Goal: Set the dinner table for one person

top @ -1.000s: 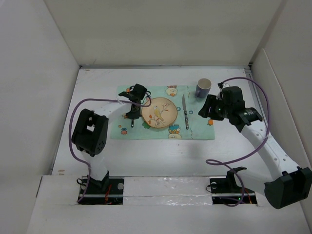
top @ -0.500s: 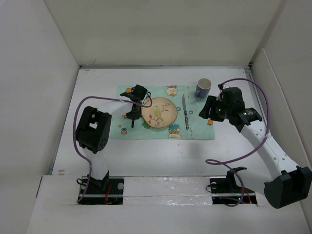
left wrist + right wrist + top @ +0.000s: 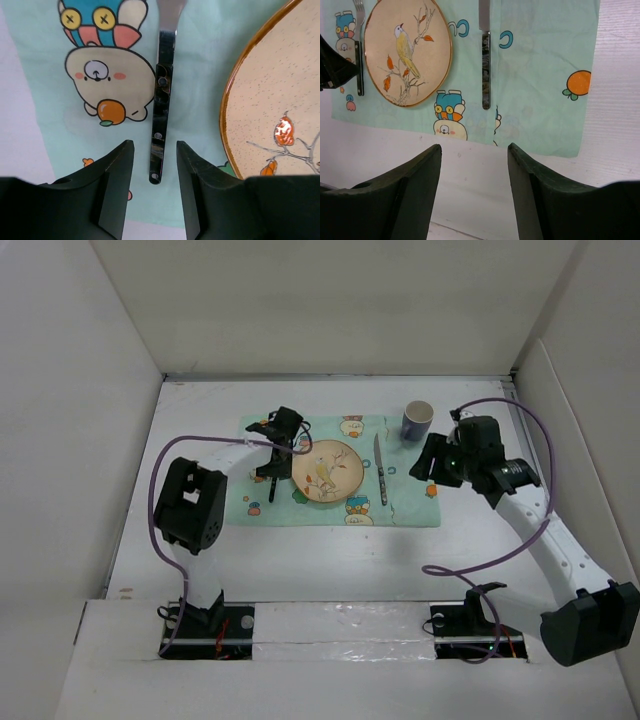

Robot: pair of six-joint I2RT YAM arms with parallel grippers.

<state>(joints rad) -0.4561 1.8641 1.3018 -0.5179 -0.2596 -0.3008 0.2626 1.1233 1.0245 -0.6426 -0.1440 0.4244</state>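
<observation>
The white dinner table [image 3: 330, 550] carries a mint-green cartoon placemat [image 3: 400, 508]. On the mat lie a round bird-painted plate [image 3: 330, 470], a knife [image 3: 380, 472] to its right and a black-handled fork [image 3: 272, 490] to its left. A dark cup [image 3: 417, 419] stands at the mat's far right corner. My left gripper [image 3: 274, 472] is open just above the fork [image 3: 162, 100], with the handle's end between the jaws and untouched. My right gripper [image 3: 428, 462] is open and empty above the mat's right side. Its view shows the plate [image 3: 407, 52], knife [image 3: 485, 65] and fork [image 3: 359, 70].
White panels wall the table at the back and both sides. Bare tabletop [image 3: 485, 190] lies in front of the mat. Purple cables loop from both arms over the table. The plate's rim [image 3: 225, 110] lies close to the right of my left gripper [image 3: 155, 150].
My left gripper has shifted slightly over the fork, which lies where it was. My right gripper has drifted a little to the right.
</observation>
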